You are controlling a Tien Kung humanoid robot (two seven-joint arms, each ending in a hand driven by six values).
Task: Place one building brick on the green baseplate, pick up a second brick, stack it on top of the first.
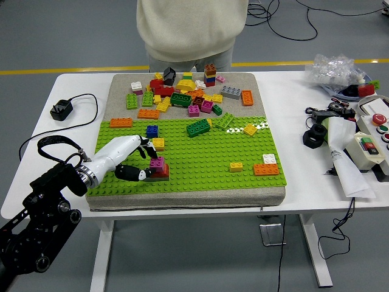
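One hand is at work: the left hand (130, 159) reaches in over the green baseplate (206, 161), its fingertips (148, 152) pinched around a magenta brick (157, 163). That brick sits directly on top of a red brick (161, 173), which stands on the baseplate's near-left part, with a grey piece just showing beneath it; I cannot tell whether the magenta brick is pressed fully home. Just beyond the hand on the baseplate lie a blue brick (152, 131) and a yellow brick (158, 143). Toward the baseplate's right side are a small yellow brick (236, 166) and an orange brick (266, 170) with a white one touching its far edge. Past the baseplate's far edge, on the grey mat (118, 85), a loose pile of mixed bricks (185, 97) is scattered. A person in a cream top (191, 27) stands behind that mat, hands out of sight. Left of the baseplate a black power adapter (61, 110) rests on the white table (79, 85).
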